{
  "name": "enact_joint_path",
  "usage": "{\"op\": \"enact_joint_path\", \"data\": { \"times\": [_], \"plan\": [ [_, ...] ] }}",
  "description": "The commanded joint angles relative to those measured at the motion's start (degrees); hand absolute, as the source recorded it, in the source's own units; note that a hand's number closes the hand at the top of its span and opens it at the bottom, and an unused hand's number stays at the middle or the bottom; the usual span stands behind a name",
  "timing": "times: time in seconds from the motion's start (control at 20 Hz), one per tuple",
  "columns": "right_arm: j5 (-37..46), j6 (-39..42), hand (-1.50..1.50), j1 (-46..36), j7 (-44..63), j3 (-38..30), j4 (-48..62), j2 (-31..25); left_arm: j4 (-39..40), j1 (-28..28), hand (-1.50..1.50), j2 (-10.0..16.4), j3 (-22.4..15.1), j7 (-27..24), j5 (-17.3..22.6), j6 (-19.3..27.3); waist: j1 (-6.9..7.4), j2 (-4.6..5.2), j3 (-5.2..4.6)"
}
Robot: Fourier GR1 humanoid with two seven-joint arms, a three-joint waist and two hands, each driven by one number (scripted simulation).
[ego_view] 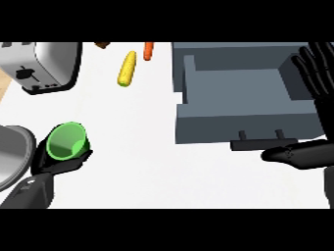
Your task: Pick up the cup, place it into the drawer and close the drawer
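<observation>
The left hand (54,167) is curling round the bright green plastic cup (66,142) at the white counter's (140,166) left, likely finishing the pick-up, and is next needing to carry it rightward into the open grey box-shaped drawer (242,98) beside the spread right hand (320,73).

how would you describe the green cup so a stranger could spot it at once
Start at the silver toaster at the counter's far left and come straight toward the near edge. There the left hand curls round the cup, beside a grey vessel. It alone is bright green.
</observation>
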Motion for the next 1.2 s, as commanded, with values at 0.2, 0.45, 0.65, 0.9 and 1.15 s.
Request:
{"op": "enact_joint_path", "data": {
  "times": [0.2,0.45,0.65,0.9,1.15],
  "plan": [
    [-0.1,0.6,-1.50,-0.4,-0.6,-0.7,1.8,-0.6,-3.0,2.4,1.50,-3.1,1.2,-15.1,-1.1,13.7,0.41,0.08,0.07],
    [-1.3,0.7,-1.50,-1.8,-0.3,-1.8,2.5,-1.0,-2.9,-1.5,1.50,-7.4,5.1,-13.8,2.0,21.1,0.49,-0.16,0.15],
    [-0.4,0.0,-1.50,-0.2,0.8,-0.7,0.4,-0.3,-5.8,-2.9,1.50,-9.6,4.0,-14.2,3.0,9.2,0.70,-0.52,0.19],
    [0.6,-0.2,-1.50,0.7,-0.1,-0.5,0.9,0.0,-10.9,-7.6,1.50,-9.3,0.3,-8.6,1.6,5.6,1.65,-0.93,0.34],
    [-0.5,0.7,-1.50,-0.1,0.3,-2.3,0.7,-1.8,-18.5,-13.3,1.50,-12.6,-2.7,-0.8,1.4,9.7,2.47,-1.38,0.43]
  ]
}}
